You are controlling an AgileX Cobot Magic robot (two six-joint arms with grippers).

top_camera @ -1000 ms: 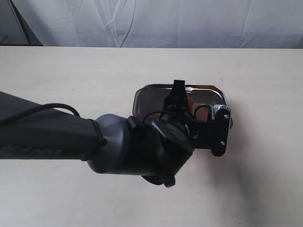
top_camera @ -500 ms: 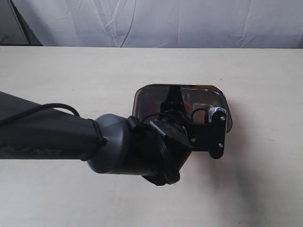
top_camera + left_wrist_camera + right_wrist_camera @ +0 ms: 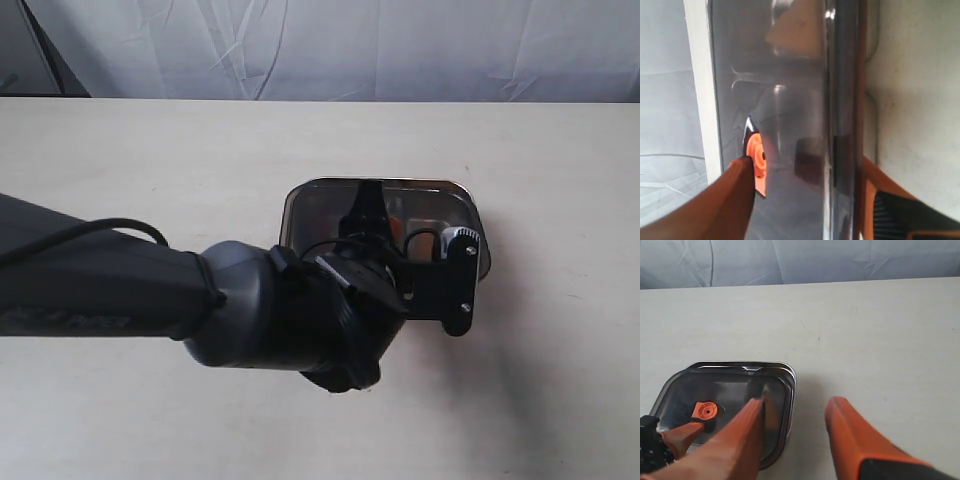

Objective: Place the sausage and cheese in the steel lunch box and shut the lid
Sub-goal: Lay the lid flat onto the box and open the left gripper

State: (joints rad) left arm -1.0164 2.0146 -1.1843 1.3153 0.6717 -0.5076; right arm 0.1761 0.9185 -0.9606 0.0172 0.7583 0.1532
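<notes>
The steel lunch box (image 3: 400, 182) sits mid-table with the dark smoky lid (image 3: 318, 208) lying on it. Its shiny rim (image 3: 791, 390) frames the lid (image 3: 730, 387) in the right wrist view. My left gripper (image 3: 385, 235) is over the box, open. One orange finger (image 3: 735, 185) rests on the lid (image 3: 790, 100) beside the orange valve (image 3: 757, 155), and the other finger (image 3: 872, 180) stands outside the rim. My right gripper (image 3: 799, 402) is open high above the table, holding nothing. The sausage and cheese are hidden under the lid.
The left arm's dark forearm (image 3: 110, 285) crosses the table from the left and hides the box's near side. Bare pale tabletop (image 3: 865, 330) lies around the box. A grey cloth backdrop (image 3: 350, 45) hangs behind the far edge.
A second ago the left gripper dipped and turned slightly over the lid. It has held still since then. The right gripper has not moved.
</notes>
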